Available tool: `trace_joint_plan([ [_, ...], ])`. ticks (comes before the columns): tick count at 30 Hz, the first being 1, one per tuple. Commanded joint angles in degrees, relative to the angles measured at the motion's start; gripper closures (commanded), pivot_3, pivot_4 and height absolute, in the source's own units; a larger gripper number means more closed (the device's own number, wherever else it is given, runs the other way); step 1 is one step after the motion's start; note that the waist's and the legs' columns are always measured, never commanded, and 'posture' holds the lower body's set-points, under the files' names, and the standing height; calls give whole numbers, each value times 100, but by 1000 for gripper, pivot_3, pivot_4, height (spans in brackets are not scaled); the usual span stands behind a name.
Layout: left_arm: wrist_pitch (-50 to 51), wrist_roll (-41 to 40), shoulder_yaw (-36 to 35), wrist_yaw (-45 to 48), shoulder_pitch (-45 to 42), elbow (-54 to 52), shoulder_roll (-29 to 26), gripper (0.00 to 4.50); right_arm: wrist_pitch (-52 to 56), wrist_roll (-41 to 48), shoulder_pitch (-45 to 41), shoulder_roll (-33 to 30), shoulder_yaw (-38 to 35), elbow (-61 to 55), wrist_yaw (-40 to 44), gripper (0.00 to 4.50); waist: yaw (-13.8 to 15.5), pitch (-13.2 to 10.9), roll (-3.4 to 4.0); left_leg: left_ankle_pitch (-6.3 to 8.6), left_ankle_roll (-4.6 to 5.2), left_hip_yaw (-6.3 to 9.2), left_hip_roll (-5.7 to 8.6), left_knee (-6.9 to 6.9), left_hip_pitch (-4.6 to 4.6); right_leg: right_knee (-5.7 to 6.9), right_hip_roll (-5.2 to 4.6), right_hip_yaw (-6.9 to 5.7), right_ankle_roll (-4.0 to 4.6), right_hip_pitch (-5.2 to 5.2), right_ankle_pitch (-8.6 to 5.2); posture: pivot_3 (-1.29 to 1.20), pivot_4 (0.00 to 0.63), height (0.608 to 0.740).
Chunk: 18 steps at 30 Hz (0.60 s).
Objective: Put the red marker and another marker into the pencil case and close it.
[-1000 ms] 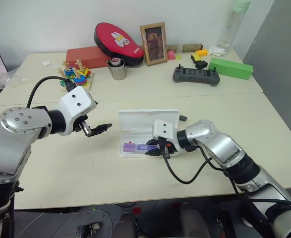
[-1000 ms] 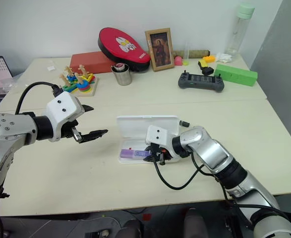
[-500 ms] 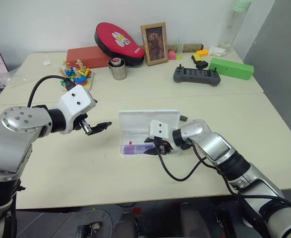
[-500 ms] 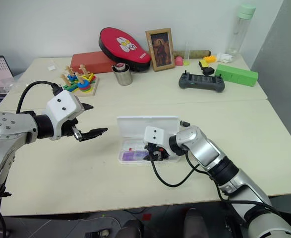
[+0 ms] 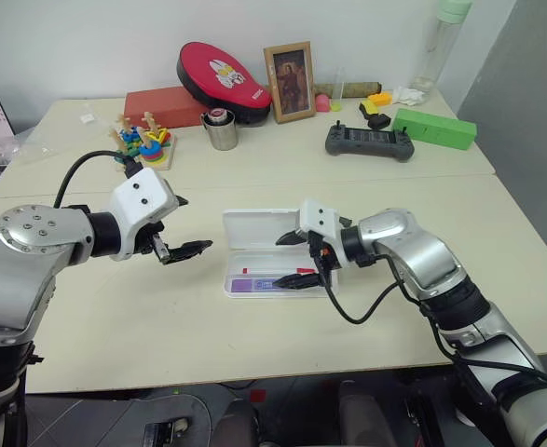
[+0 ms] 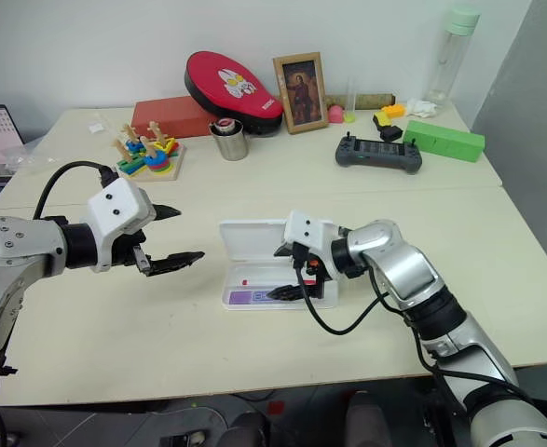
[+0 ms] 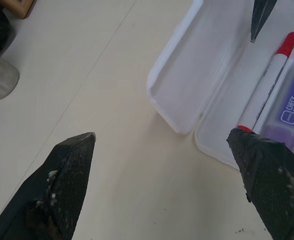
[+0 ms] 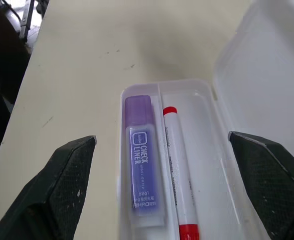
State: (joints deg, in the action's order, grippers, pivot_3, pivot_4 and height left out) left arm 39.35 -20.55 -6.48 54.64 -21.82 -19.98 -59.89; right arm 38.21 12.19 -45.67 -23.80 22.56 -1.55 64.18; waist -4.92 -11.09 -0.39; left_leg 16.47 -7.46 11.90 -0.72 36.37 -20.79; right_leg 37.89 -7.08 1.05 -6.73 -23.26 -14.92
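The pencil case point(image 5: 278, 251) lies open near the middle of the pale desk point(image 5: 161, 317), its lid point(image 5: 271, 226) folded back flat toward the far side and its tray toward the robot. Inside the tray the red marker point(image 8: 179, 177) and the lavender highlighter point(image 8: 144, 165) lie side by side along the case's length, touching or nearly so, each in its own narrow compartment, with the highlighter in the one nearer the robot. The right hand point(image 5: 294, 260) hangs just above the tray with its two black fingers spread wide, holding nothing; the wrist view looks down between them onto both markers. The left hand point(image 5: 185, 226) hovers over bare desk to the left of the case, apart from it, fingers likewise spread and empty, pointing toward the case. Along the far edge of the desk stand a red oval pouch point(image 5: 222, 79), a framed picture point(image 5: 289, 81), a metal cup point(image 5: 221, 129), a black controller point(image 5: 368, 142) and a green box point(image 5: 432, 128).
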Motion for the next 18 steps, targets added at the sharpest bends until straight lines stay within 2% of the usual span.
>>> trace_joint_plan([
  [1, 72, -306, -369, 144, -114, -197, -106, 0, 226, 392, -168, -112, -404, -560, 86, 28, 2, 0, 0, 0, 0, 0, 0, 0, 0, 0, 0, 0, 0, 0, 0, 0, 150, 740],
  [12, 542, -1298, -849, 762, 163, -807, -425, 0, 456, 929, -102, -911, -1005, -1164, 229, 28, 10, 0, 0, 1, 2, -1, 0, -12, 0, -8, 0, 1, 0, -2, 0, 0, 150, 740],
  [16, 497, -1524, -1031, 1055, 534, -1151, -591, 0, 414, 967, -227, -1285, -1364, -942, 177, 28, 13, 0, 0, 6, 11, -3, 0, -13, -2, -13, -1, 1, 0, -2, 0, 0, 150, 740],
  [18, 465, -1480, -978, 933, 464, -1130, -602, 0, 320, 709, -508, -1321, -1519, -220, -201, 28, 14, -1, 0, 8, 16, -3, -1, -21, 0, -15, -1, 0, 1, -2, -1, 0, 150, 740],
])
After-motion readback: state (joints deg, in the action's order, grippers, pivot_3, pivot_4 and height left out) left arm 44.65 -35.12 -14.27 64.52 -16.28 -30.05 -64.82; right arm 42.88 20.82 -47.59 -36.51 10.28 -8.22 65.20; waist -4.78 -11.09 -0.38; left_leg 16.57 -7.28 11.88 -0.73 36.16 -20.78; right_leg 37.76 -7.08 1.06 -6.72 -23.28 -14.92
